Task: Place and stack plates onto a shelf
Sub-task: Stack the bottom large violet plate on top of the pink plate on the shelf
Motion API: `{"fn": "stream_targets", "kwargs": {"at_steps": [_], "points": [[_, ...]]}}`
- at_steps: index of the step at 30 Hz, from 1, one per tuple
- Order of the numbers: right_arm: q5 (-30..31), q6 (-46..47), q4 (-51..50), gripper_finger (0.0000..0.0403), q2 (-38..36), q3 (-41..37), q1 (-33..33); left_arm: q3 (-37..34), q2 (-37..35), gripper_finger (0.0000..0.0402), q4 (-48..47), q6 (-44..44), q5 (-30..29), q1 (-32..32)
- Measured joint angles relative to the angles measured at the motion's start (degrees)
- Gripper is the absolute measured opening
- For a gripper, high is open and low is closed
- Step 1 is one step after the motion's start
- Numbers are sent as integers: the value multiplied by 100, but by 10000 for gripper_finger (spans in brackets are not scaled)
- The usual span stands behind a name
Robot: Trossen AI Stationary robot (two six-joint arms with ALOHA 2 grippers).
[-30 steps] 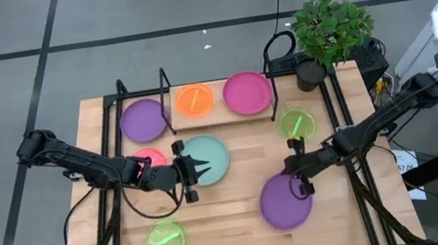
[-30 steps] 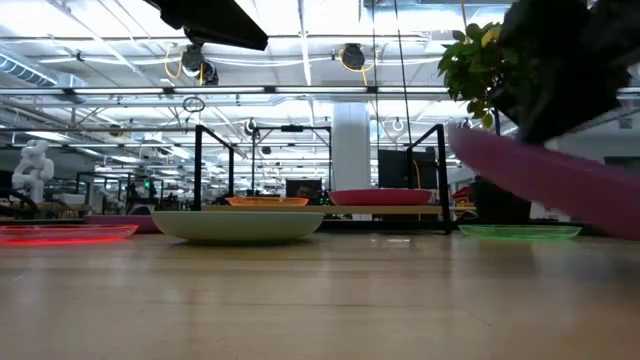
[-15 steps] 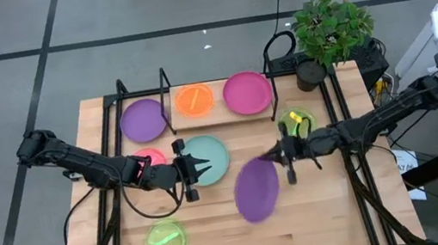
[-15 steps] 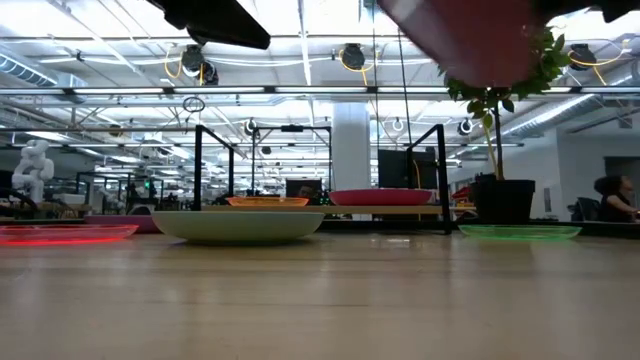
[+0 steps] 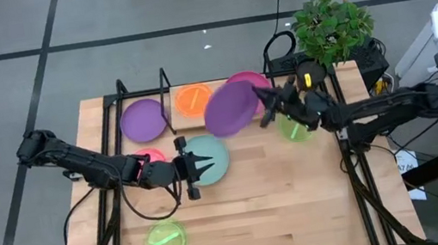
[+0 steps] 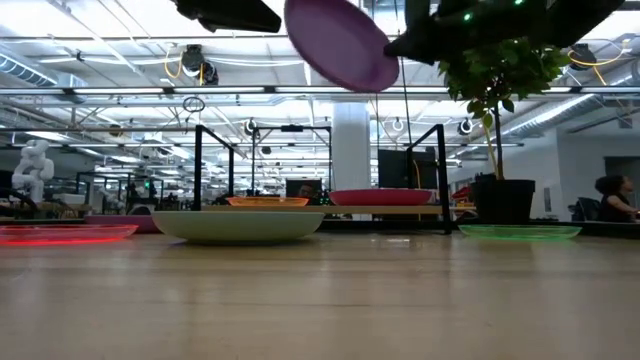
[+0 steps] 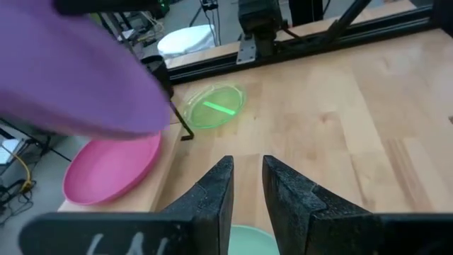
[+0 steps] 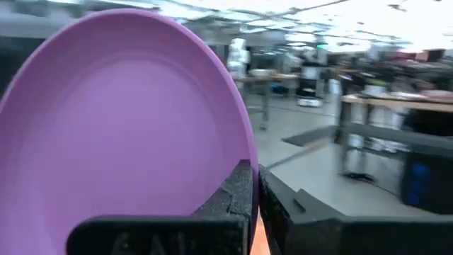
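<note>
Carrying purple plate (image 5: 231, 108) tilted in mid-air above shelf (image 5: 201, 118), right gripper (image 5: 268, 104) pinches its rim. Shelf already holds orange plate (image 5: 194, 99), magenta plate (image 5: 249, 80); none visibly stacked. Left on table: second purple plate, teal plate (image 5: 210, 159), red plate (image 5: 152, 158), two green plates (image 5: 165, 241) (image 5: 296, 128). Left gripper (image 5: 197, 169) hovers over teal plate, fingers slightly parted, holding nothing. Roughly halfway, by judgement.

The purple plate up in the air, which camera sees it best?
The high view: the purple plate shows whole, above the shelf, held by the right gripper. The low view shows it at a slant, the right wrist view only close up, and the left wrist view partly.
</note>
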Motion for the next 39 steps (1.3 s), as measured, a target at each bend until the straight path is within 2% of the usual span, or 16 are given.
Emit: {"fn": "stream_targets", "kwargs": {"at_steps": [5, 12, 16, 21, 25, 39], "points": [[-289, -227, -967, 0, 458, 892, -498, 0, 0, 83, 0, 102, 2, 90], [-429, -876, -3433, 0, 1118, 2511, -1336, 0, 0, 83, -126, 94, 2, 142], [-736, -966, -4209, 0, 1416, 3047, -1870, 0, 0, 83, -205, 40, 11, 139], [-1140, -1092, -4533, 0, 1611, 3254, -2427, 0, 0, 83, -269, -175, 11, 138], [-1820, -1194, -4747, 0, 1754, 3261, -2795, 0, 0, 83, -282, -330, 61, 132], [-1936, -1291, -5510, 3, 1955, 3259, -3144, 0, 0, 83, -282, -483, 146, 132]]}}
